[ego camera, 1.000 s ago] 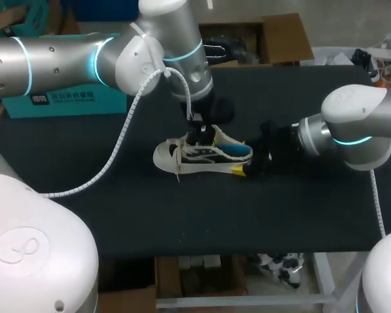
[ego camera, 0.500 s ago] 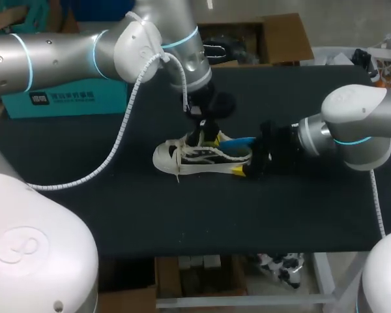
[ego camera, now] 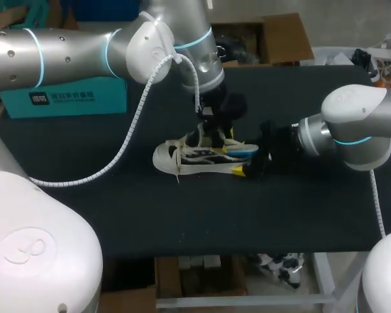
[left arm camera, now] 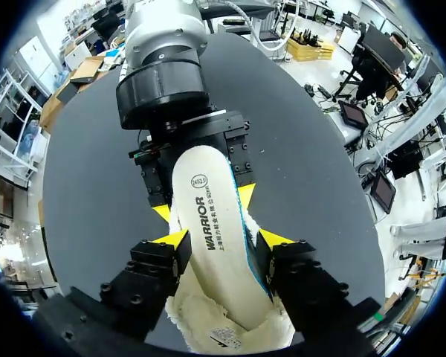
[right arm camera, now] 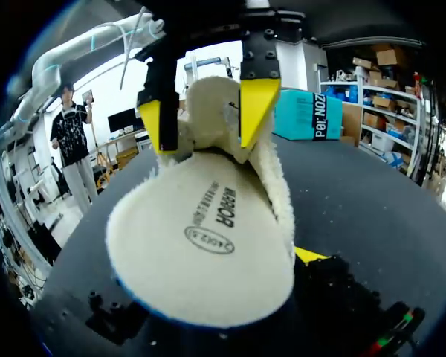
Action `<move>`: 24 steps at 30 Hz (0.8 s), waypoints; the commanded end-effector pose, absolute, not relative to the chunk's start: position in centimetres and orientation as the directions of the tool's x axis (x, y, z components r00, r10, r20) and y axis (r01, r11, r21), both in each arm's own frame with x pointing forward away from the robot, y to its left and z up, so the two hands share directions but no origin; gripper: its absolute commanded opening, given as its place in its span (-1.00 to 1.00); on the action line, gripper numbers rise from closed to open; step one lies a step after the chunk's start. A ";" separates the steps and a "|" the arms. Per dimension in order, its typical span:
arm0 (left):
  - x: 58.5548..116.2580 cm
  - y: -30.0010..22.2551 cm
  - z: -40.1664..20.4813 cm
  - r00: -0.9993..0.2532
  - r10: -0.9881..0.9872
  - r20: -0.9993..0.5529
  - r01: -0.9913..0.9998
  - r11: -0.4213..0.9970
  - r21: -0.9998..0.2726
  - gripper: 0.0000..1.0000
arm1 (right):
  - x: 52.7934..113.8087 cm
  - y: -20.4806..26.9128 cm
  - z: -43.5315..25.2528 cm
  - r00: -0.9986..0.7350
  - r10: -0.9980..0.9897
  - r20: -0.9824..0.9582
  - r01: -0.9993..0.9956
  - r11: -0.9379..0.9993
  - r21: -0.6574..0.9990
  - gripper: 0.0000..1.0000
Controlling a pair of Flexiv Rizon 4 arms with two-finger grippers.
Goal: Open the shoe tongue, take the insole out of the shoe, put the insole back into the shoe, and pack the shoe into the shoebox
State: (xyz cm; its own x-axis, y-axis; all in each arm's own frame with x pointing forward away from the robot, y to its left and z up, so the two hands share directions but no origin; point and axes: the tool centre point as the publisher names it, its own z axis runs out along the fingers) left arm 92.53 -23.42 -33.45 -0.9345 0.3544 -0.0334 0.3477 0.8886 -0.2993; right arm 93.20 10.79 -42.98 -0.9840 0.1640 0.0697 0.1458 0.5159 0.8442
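One insole [left arm camera: 208, 201] between left claw's open fingers; right claw [ego camera: 244, 168] apparently clamps the shoe [ego camera: 186, 158].

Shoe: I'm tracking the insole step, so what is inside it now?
The insole sticks out at the heel, between the left gripper's open fingers. How far its front reaches into the shoe is hidden by the upper and that gripper.

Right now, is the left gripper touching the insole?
Not touching. The left wrist view shows the left gripper open around the insole, with a yellow tip on either side.
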 end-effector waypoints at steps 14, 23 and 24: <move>91.1 -25.6 -35.2 -0.939 0.338 -0.069 0.344 0.903 -0.257 0.08 | 93.2 10.8 -43.7 -0.984 0.161 0.070 0.144 0.513 0.846 -1.00; 92.0 -26.8 -35.6 -0.955 0.269 -0.128 0.292 0.931 -0.220 0.11 | 93.2 10.8 -43.7 -0.984 0.161 0.070 0.144 0.513 0.846 -1.00; 92.1 -26.9 -35.6 -0.956 0.264 -0.131 0.288 0.932 -0.219 0.11 | 93.2 10.8 -43.7 -0.984 0.161 0.070 0.144 0.513 0.846 -1.00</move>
